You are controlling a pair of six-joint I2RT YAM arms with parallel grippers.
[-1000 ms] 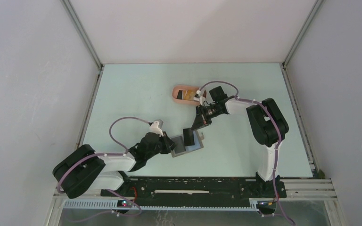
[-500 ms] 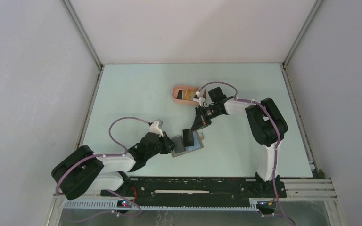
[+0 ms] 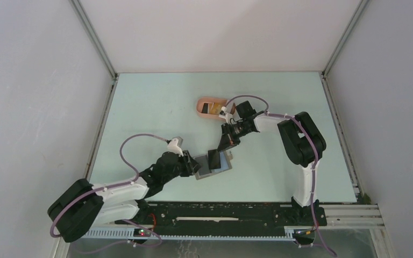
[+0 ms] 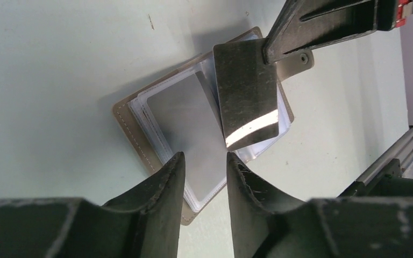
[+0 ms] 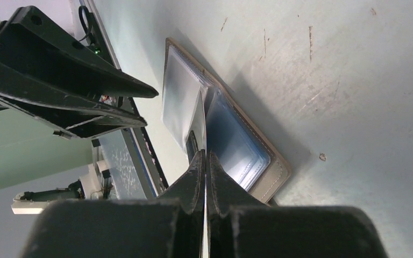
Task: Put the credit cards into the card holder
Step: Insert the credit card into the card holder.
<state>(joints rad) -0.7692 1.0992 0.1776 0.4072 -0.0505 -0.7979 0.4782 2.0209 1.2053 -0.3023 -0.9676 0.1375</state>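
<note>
Card holder (image 4: 177,113) open; right pincer (image 5: 205,156) clamps dark card (image 4: 247,91) over sleeves; left pincer (image 4: 204,159) apart at edge.

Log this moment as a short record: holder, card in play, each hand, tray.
card holder: lying open on the table, clear sleeves facing up
black card: pinched at one end by the right hand, tilted over the sleeves, not visibly inside one
right hand: shut on the black card
left hand: open, fingers above one edge of the card holder; contact unclear
pink tray: farther back on the table, another card inside
</note>
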